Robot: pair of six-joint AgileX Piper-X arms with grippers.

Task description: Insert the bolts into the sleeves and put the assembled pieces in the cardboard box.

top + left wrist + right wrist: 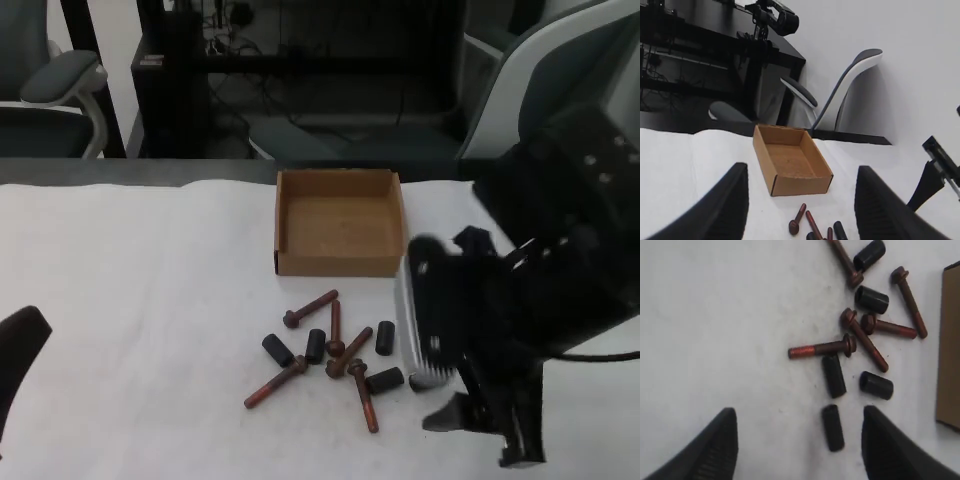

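Near the open-topped brown cardboard box [338, 265], on the side facing the arms: five rust-red metal bolts [822, 347] with flanged heads and five short black cylindrical sleeves [833, 375] lie scattered on the white cloth-covered tabletop [150, 300].
Pile: the parts lie flat at mixed angles. Some bolts touch or cross, and no bolt sits inside a sleeve.
Box contents: only its bare brown floor shows, with no assembled piece in it.
Box placement: it sits just beyond the pile with its mouth up, which probably keeps the carry short once a pair is joined.
Right gripper [799, 415]: it hangs over the pile, off the box's front corner. Its fingers are spread wide and hold nothing.
Nearest part: one black sleeve lies just off the gap between those fingers and apart from the other pieces.
Why there: the spread fingers above a free-lying sleeve suggest a first pick is being lined up. An isolated piece is easier to take than one from the tangled bolts.
Left gripper [802, 170]: it sits well back from the box and faces it. Its fingers are wide apart and empty.
Why back: it is probably waiting to take the mating bolt.
Stage: nothing is joined or boxed, so the task looks to be at its start.
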